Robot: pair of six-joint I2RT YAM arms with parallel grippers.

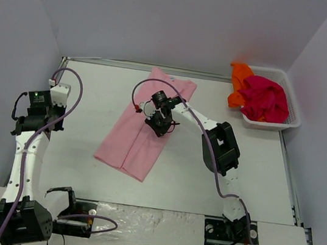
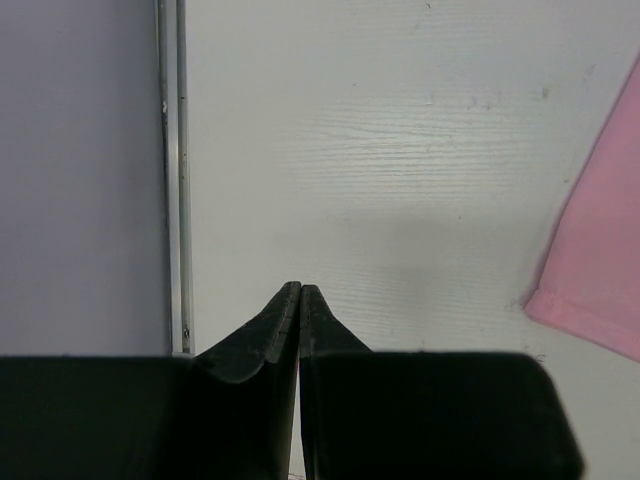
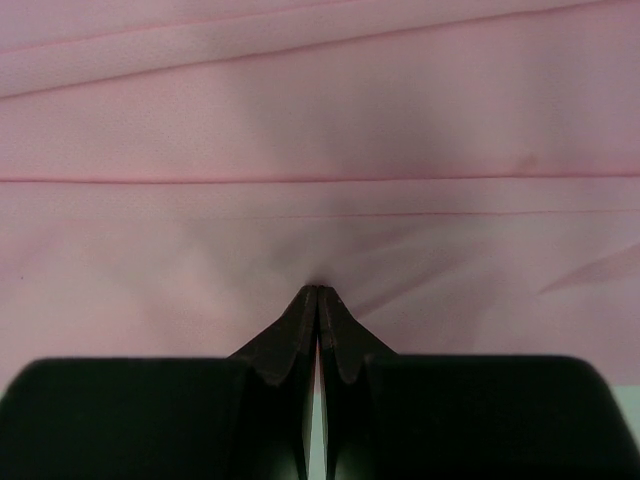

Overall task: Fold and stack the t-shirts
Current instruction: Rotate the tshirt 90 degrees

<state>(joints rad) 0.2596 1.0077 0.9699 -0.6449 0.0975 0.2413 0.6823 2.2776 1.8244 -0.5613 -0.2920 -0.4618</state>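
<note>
A light pink t-shirt [image 1: 141, 128] lies on the table as a long folded strip, running from the back middle toward the front left. My right gripper [image 1: 162, 124] is at its right edge; in the right wrist view the gripper [image 3: 318, 290] is shut, its tips pressing on the pink cloth [image 3: 320, 120], which wrinkles out from them. My left gripper [image 1: 56, 97] is shut and empty above bare table near the left edge [image 2: 301, 288], well left of the shirt's corner [image 2: 600, 270]. A magenta-red t-shirt [image 1: 265, 98] and an orange t-shirt [image 1: 239, 78] lie bunched in the basket.
The white mesh basket [image 1: 293, 120] stands at the back right corner. A metal rail [image 2: 180, 170] runs along the table's left edge beside the wall. Walls enclose the table on three sides.
</note>
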